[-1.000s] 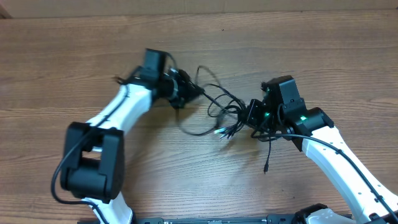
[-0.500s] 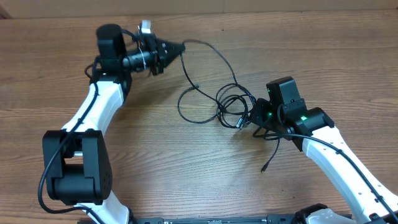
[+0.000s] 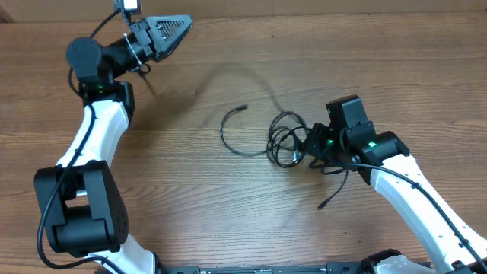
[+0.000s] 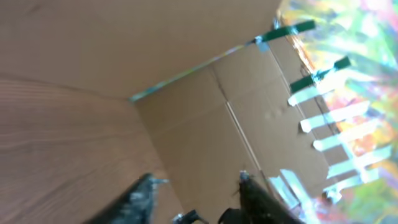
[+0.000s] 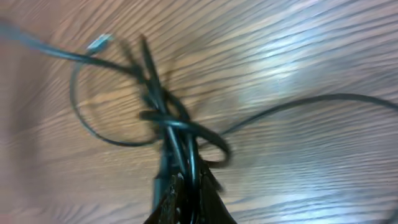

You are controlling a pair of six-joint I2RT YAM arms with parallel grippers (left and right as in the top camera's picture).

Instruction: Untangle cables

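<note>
The cables (image 3: pixel 283 139) lie tangled in loops at mid table, and one free end with a small plug (image 3: pixel 242 109) curves out to the left. A faint, blurred strand (image 3: pixel 247 76) arcs above the loops. My right gripper (image 3: pixel 309 144) is shut on the bundle at its right side. In the right wrist view the cords run up from the gripper (image 5: pixel 186 196) to a knot (image 5: pixel 166 118). A loose tail (image 3: pixel 329 201) trails toward the front. My left gripper (image 3: pixel 179 30) is raised at the far left, open and holding nothing, and its fingertips (image 4: pixel 151 182) stand apart facing a cardboard wall.
A cardboard wall (image 4: pixel 205 124) with green and white tape strips stands along the table's far edge, close to the left gripper. The left arm's white link (image 3: pixel 99 144) stretches along the left side of the wooden table (image 3: pixel 190 198).
The left gripper swung up and away to the far left corner and opened, letting go of the cord it was pulling. That cord is now falling toward the table. The right gripper kept its hold.
</note>
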